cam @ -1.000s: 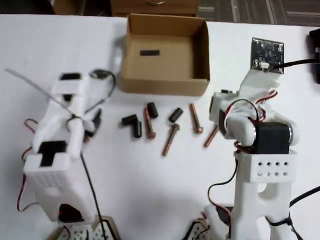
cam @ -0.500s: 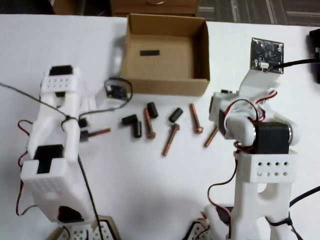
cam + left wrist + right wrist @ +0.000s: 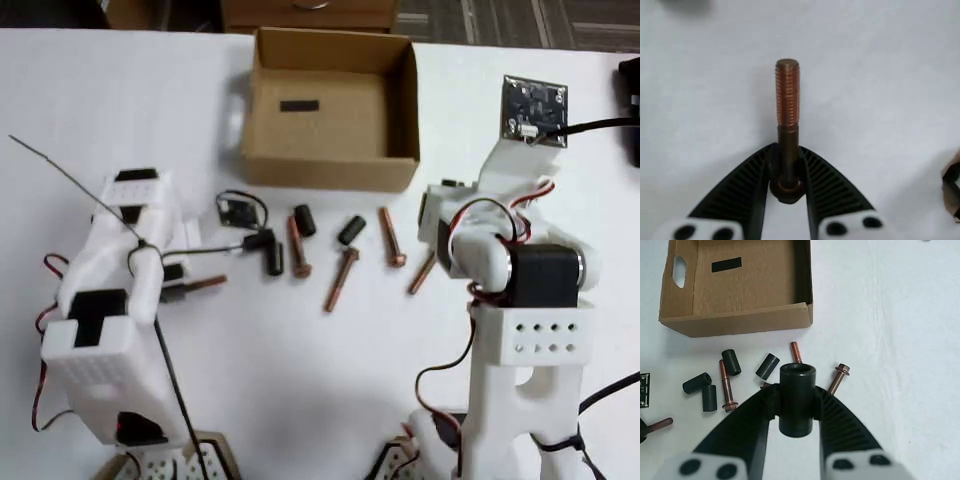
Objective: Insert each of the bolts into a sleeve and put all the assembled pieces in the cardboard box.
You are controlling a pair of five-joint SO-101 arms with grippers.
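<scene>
White worktop (image 3: 300, 400) carries both arms; toward its left edge the left gripper (image 3: 788, 150) is clamped on a bolt (image 3: 787, 95) by the head, threaded end pointing at the right gripper (image 3: 796, 392); that one pinches an upright sleeve (image 3: 797, 412), well apart.

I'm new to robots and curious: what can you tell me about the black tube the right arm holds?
The black sleeve is a short, thick-walled cylinder, matte like plastic or rubber, with a round open bore at the visible end. The right gripper is shut on it, one ribbed black finger against each side. It seems held above the white table.
</scene>
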